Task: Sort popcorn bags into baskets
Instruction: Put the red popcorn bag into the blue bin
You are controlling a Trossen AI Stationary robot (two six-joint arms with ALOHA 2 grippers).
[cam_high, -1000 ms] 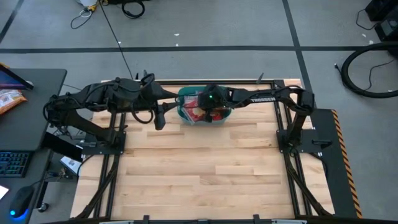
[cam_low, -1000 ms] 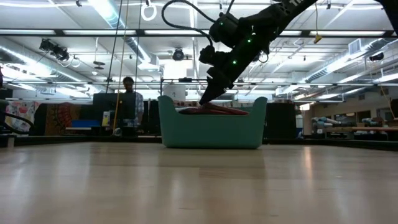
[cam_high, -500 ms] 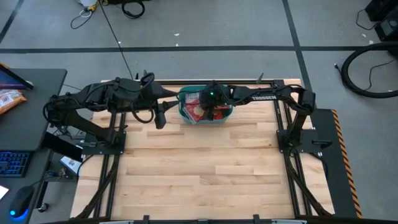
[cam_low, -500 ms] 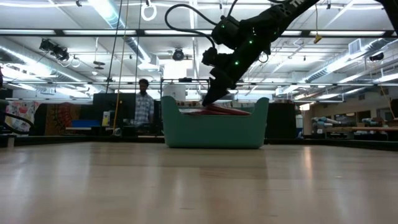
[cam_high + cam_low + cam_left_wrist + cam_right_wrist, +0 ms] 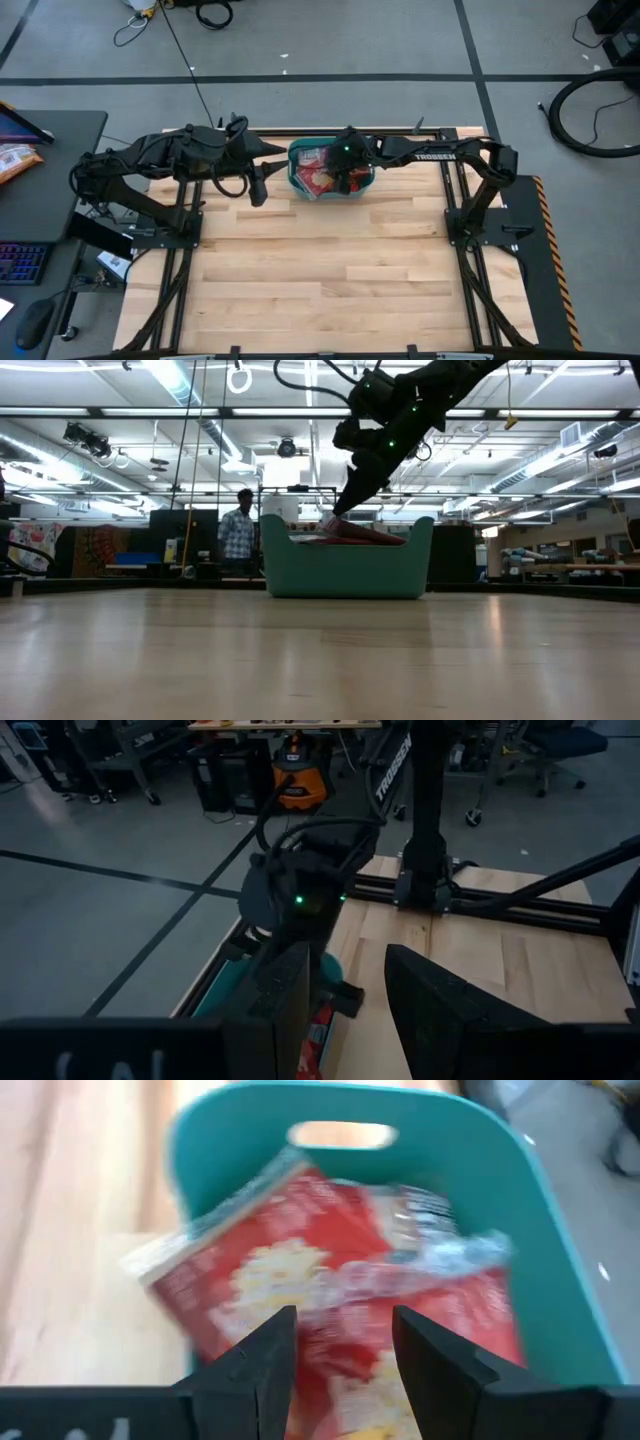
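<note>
The teal tub point(image 5: 296, 168) sits at the tabletop's point(image 5: 330, 270) far edge. My right fingers point(image 5: 340, 1345) hang spread above its topmost popcorn bag point(image 5: 330, 1285), which lies tilted, one corner overhanging the rim. My left fingers point(image 5: 345, 1005) wait beside it, apart, empty.

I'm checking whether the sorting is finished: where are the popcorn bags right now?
The popcorn bags lie piled in the teal tub at the table's far edge, between the two arms, under the open right gripper.
</note>
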